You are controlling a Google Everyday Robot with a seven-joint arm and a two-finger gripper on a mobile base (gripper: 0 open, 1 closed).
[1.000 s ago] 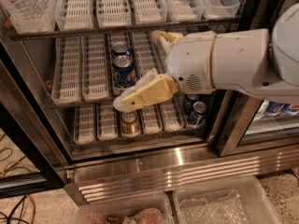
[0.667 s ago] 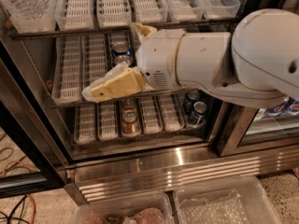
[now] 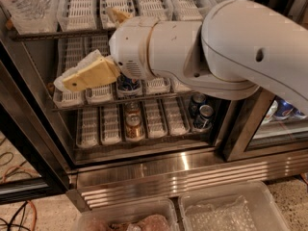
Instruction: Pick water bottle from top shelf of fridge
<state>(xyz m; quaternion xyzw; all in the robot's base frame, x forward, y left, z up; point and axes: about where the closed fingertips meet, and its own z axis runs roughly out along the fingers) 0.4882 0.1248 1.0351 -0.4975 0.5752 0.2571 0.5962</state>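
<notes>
The water bottle (image 3: 25, 5), clear ribbed plastic, lies at the far left of the top shelf (image 3: 147, 4), a dark rack lined with white slotted lanes in the open fridge (image 3: 163, 170). My gripper (image 3: 86, 49) is below and to the right of the bottle, in front of the middle rack. It is open and empty: one cream finger (image 3: 89, 75) points down-left over the middle rack, the other (image 3: 117, 15) shows at the top shelf's front edge. The white arm hides the middle of the fridge.
A blue Pepsi can (image 3: 128, 84) sits on the middle rack behind the wrist. Gold cans (image 3: 134, 124) and dark cans (image 3: 202, 115) stand on the bottom rack. A dark door post (image 3: 243, 129) stands at the right. Two clear plastic bins (image 3: 231, 211) lie on the floor in front.
The arm has swung left across the fridge front, and the gripper has moved from the centre lanes toward the left side, closer to the bottle.
</notes>
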